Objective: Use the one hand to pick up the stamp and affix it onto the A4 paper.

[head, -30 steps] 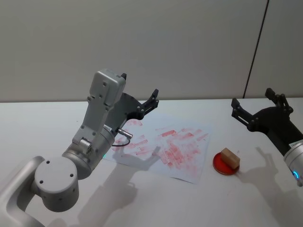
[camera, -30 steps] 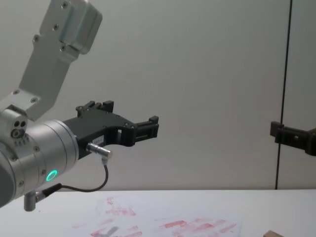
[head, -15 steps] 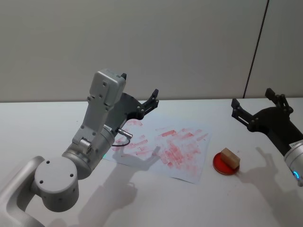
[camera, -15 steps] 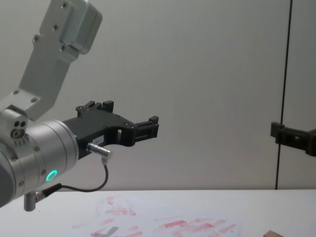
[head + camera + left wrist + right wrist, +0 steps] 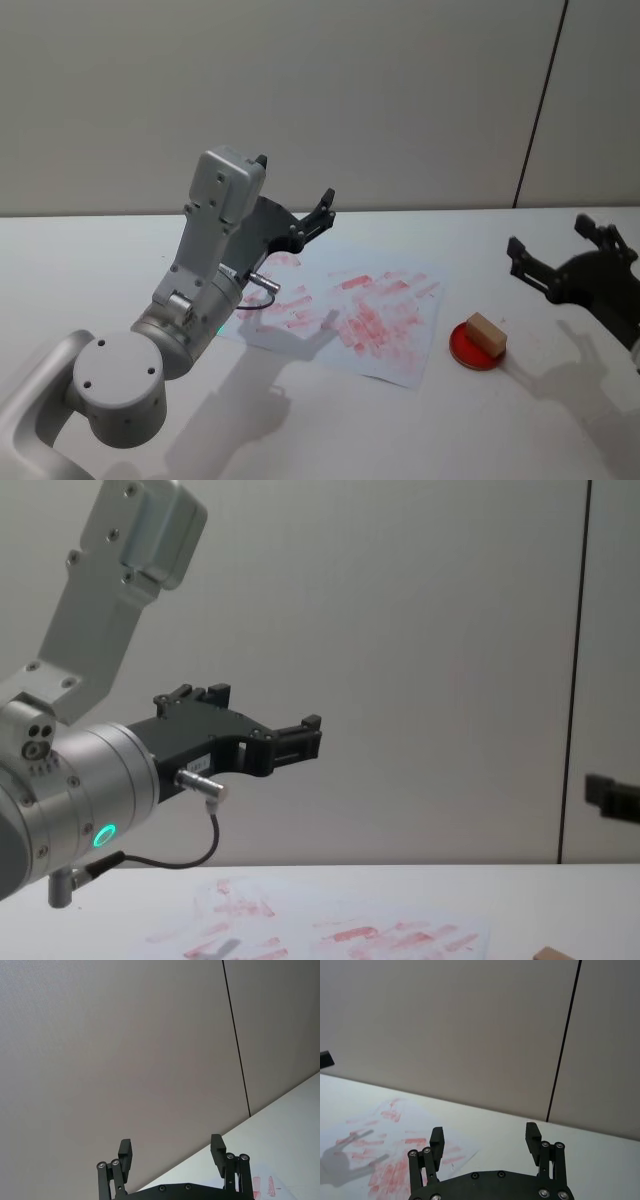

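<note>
1. Nothing of the task is done yet: the stamp [image 5: 485, 333] sits on a red round pad [image 5: 466, 353], just right of the A4 paper [image 5: 352, 318].
2. The right gripper [image 5: 549, 236] hovers to the right of the stamp and farther back, apart from it, jaws wide and empty.
3. The left gripper [image 5: 296, 180] is parked above the paper's far left part, jaws wide, holding nothing.
4. Left to do, as I judge it: reach the stamp, grasp it, lift it and press it onto the paper.
</note>
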Motion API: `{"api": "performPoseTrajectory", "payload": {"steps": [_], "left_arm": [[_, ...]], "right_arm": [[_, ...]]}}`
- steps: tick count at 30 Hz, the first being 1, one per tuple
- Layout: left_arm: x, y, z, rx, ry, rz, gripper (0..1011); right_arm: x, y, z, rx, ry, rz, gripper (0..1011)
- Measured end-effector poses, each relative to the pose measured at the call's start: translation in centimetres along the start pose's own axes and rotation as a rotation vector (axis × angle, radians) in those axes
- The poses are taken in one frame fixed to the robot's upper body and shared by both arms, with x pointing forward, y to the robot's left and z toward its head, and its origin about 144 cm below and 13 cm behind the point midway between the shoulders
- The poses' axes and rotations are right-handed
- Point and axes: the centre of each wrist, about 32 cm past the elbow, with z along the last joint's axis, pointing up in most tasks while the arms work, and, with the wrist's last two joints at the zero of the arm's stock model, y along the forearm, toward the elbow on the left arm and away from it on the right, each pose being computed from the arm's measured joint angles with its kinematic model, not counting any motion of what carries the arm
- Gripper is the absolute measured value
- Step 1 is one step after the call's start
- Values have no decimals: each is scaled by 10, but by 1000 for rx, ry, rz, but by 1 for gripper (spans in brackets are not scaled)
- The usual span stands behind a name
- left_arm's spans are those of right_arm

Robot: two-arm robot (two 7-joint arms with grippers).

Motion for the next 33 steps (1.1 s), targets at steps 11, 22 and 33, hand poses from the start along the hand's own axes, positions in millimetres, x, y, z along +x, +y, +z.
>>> {"api": "performPoseTrajectory", "payload": {"steps": [11, 22, 33], "left_arm": [[0, 0, 0, 0, 0, 0, 1001], [0, 0, 0, 0, 0, 0, 1001], [0, 0, 0, 0, 0, 0, 1001]], "right_arm": [[17, -15, -4, -148, 4, 82, 1001], [21, -12, -14, -260, -22, 142, 1001], [16, 5, -27, -331, -45, 173, 1001]]}}
